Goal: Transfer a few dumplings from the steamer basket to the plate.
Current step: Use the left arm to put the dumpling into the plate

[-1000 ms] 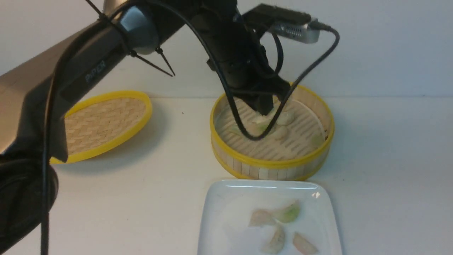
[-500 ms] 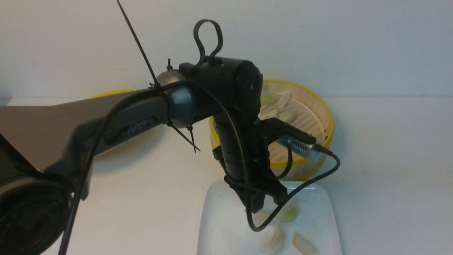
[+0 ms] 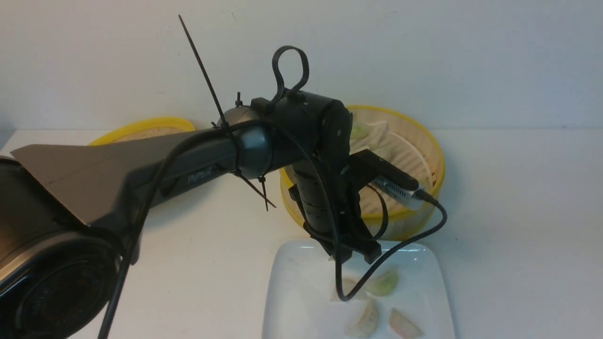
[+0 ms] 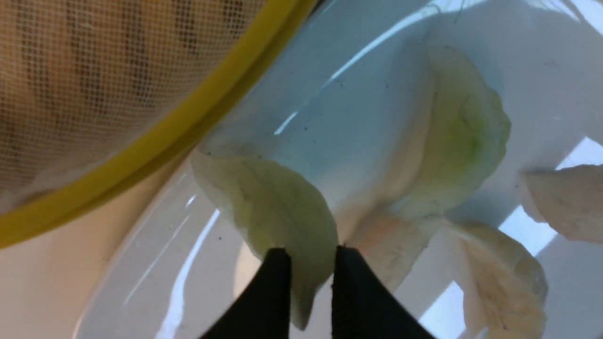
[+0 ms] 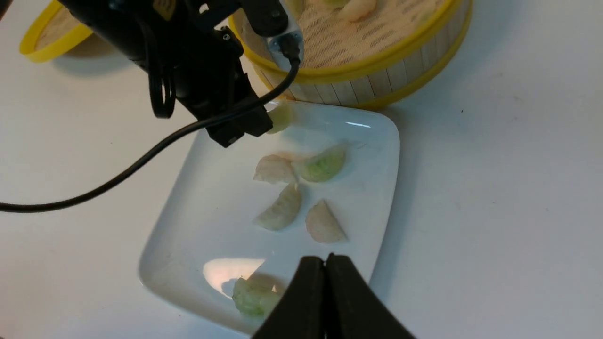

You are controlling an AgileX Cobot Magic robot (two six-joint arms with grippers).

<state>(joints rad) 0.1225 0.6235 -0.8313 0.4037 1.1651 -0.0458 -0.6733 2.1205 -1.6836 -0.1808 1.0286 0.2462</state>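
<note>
Only wrist views show the dumpling (image 4: 278,212) pinched in the left claw (image 4: 308,256).

White table (image 3: 518,212) carries three items. Round bamboo steamer basket (image 3: 435,165) is the reference: white square plate (image 3: 297,292) sits just in front of it, robot side. Woven yellow-rimmed lid (image 3: 146,128) lies flat to its left, apart.

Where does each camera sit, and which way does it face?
Front view: between the arms, facing forward at steamer basket and plate; left arm shows.
Left wrist view: on that wrist, looking past left fingers pinching a pale green dumpling.
Right wrist view: on that wrist, looking past shut right fingers at the plate.
Both wrist views show that dumpling.
</note>
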